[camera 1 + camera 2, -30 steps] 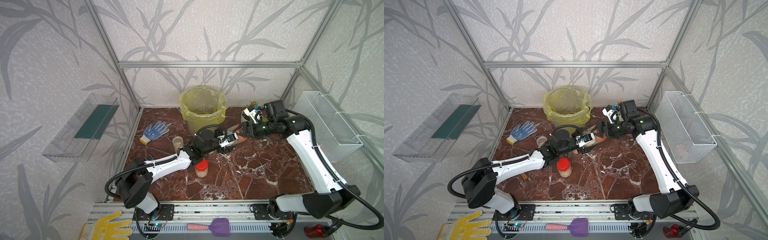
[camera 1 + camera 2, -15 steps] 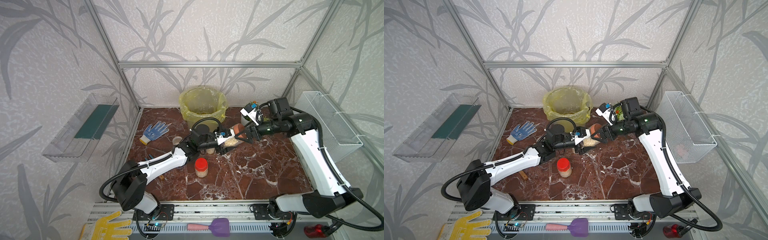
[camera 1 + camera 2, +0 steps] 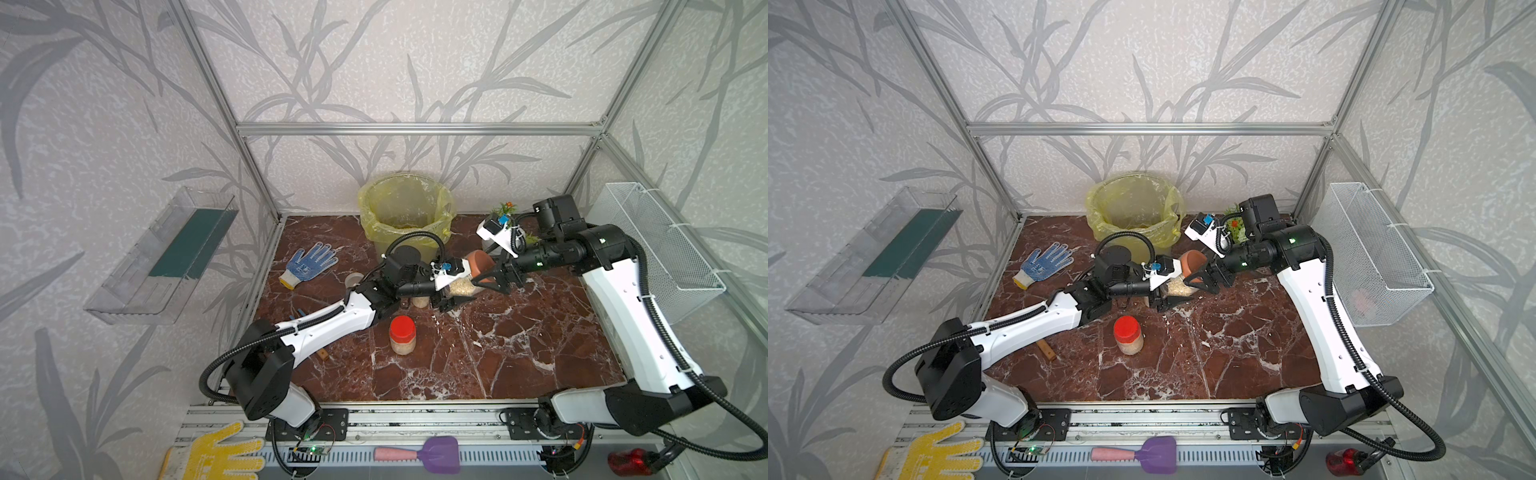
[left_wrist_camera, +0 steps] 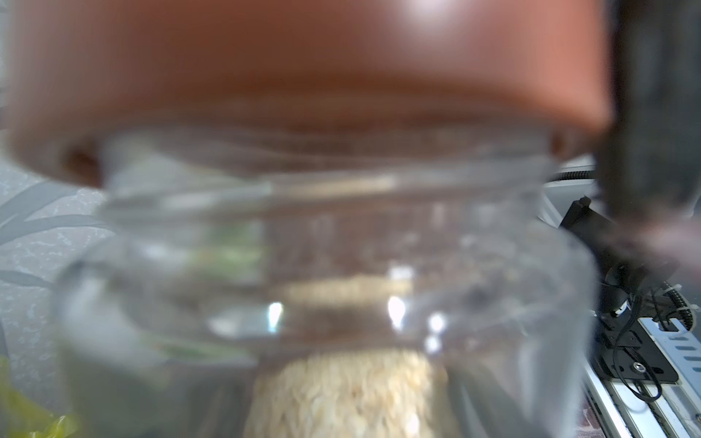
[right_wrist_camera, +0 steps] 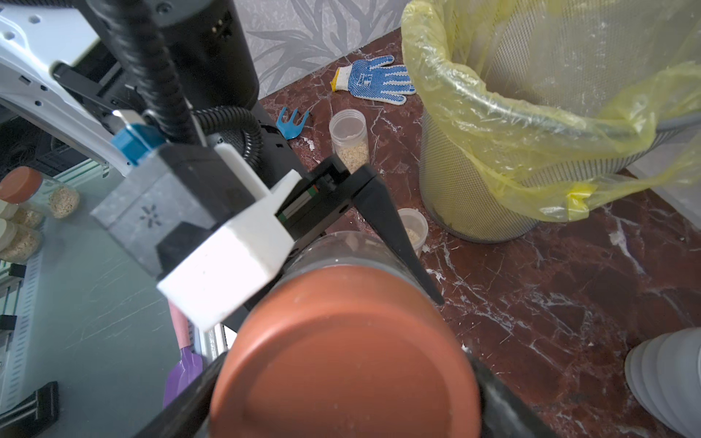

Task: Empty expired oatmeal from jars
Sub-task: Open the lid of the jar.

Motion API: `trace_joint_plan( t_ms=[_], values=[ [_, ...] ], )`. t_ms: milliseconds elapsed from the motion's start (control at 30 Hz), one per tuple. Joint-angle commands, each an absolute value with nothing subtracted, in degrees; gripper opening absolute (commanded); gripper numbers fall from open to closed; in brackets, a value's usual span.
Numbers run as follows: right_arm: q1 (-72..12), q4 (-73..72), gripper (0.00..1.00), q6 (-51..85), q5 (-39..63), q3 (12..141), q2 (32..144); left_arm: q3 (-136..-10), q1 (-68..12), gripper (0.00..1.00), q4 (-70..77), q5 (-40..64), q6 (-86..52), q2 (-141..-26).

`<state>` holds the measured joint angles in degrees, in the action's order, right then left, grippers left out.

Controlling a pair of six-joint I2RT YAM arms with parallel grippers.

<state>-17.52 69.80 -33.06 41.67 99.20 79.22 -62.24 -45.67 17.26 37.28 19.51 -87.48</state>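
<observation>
1. Top views both showed the jar [image 3: 462,286] tipped on its side above the surface [image 3: 498,353], just in front of the bin [image 3: 405,208]. It hung between the two end effectors, with oatmeal [image 4: 349,390] pooled along its low side.
2. The left end effector [image 3: 455,293] grasped the jar's clear body. The right end effector [image 3: 484,268] was clamped on the brown lid [image 3: 480,262], which sat over the threaded neck.
3. The left arm [image 3: 328,322] stretched low across the surface toward the centre. The right arm [image 3: 623,299] rose beside the wire basket [image 3: 656,249], its forearm roughly level and aimed at the jar.
4. A red-lidded jar [image 3: 402,334] stood upright near the left forearm.
</observation>
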Motion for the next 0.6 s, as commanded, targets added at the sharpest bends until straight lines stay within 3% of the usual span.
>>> trace_joint_plan(
  t_ms=[0,267,567],
  values=[
    [-18.98,65.13,0.12,-41.57,51.23,99.84,78.06,-64.81,-46.76,0.0,18.02,41.02,19.92,-88.55],
    [-18.98,69.52,0.06,-47.23,48.48,102.82,80.41,-63.99,-46.76,0.0,18.59,40.26,19.25,-88.59],
    [-17.9,62.58,0.04,-45.31,45.37,95.04,73.96,-63.36,-46.32,0.0,20.07,39.46,18.2,-89.5]
  ],
)
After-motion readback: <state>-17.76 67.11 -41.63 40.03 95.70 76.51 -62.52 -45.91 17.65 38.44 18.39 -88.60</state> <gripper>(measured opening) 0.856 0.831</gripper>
